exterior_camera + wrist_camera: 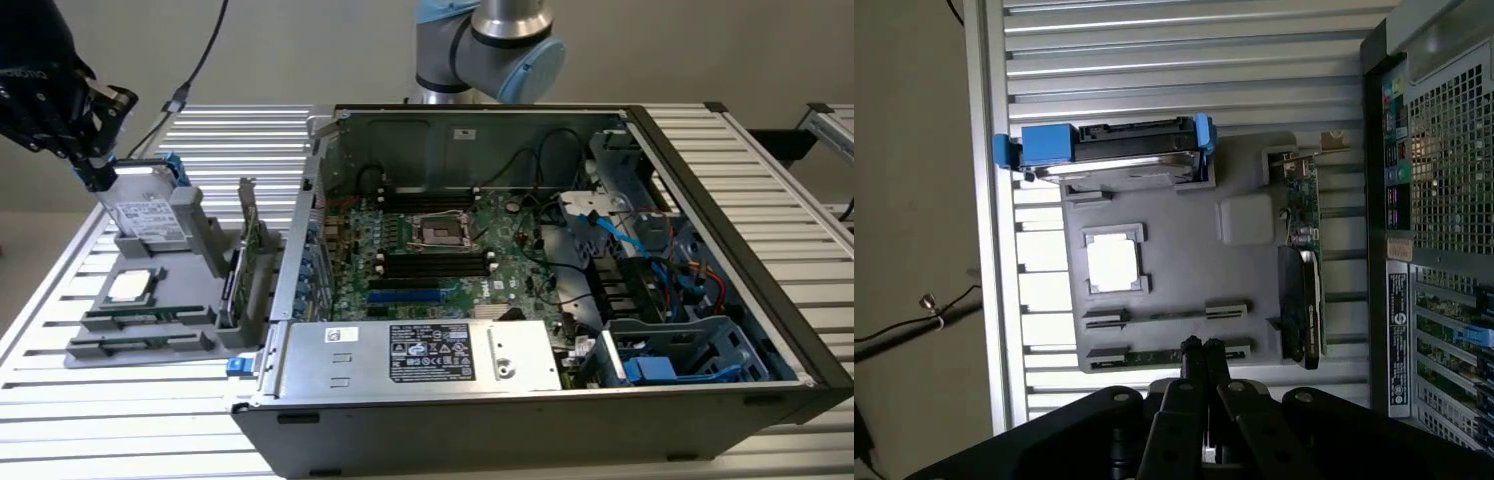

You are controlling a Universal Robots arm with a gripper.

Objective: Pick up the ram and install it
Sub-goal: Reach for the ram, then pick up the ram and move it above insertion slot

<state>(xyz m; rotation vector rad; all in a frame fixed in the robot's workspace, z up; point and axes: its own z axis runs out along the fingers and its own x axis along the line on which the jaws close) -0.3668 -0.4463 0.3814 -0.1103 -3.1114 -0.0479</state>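
Observation:
The ram [1159, 356] is a thin green stick lying on edge in a long slot of the grey holder [1174, 250], the slot nearest my fingertips. My gripper [1202, 348] hangs above that end of the holder, with its two black fingers pressed together and nothing between them. In the exterior view the gripper [91, 165] is high at the exterior view's left, over the grey holder [147, 300]. The open computer case [534, 270] shows its motherboard with long black slots [434, 262].
The holder also carries a hard drive in a blue bracket [1119, 150], a square processor [1114, 265] and an upright green expansion card [1302, 260]. The case wall [300, 250] rises right beside the holder. A silver power supply [427, 355] fills the case front.

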